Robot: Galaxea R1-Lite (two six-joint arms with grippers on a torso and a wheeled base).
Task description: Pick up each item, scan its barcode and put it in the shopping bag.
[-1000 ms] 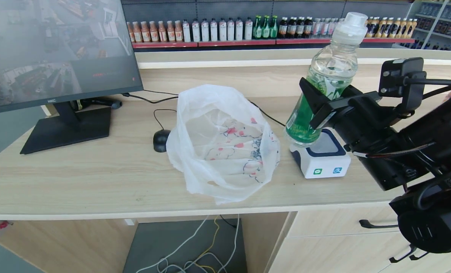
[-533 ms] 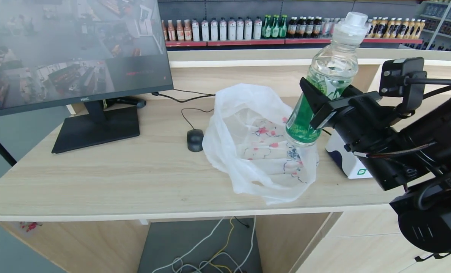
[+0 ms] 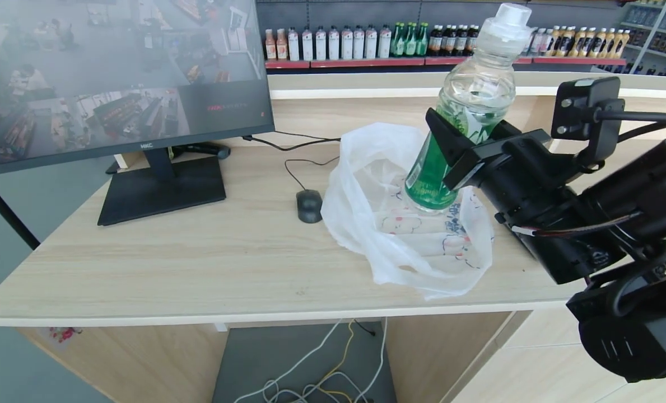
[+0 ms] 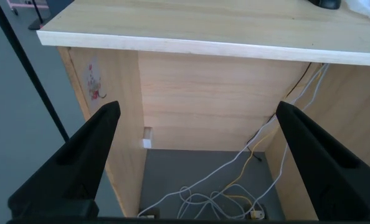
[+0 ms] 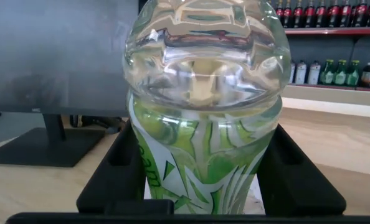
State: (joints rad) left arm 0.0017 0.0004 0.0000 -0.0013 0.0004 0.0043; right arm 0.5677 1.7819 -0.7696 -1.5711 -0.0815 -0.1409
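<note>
Right gripper (image 3: 455, 152): clamped on the green-labelled lower half of the bottle (image 3: 470, 106), above the right part of the counter (image 3: 198, 263).
Bottle: clear with a white cap, tilted so the cap leans to the far right. Its base hangs over the open mouth of the shopping bag (image 3: 391, 249).
Shopping bag: thin white plastic with red and blue print, slumped open on the counter.
Left gripper (image 4: 197, 112): fingers wide apart and holding nothing, high before the counter's near edge, facing the cables (image 4: 235, 186) underneath.
Mouse (image 3: 309, 205): black, just left of the bag.
Monitor (image 3: 114, 78): far left on the counter.
</note>
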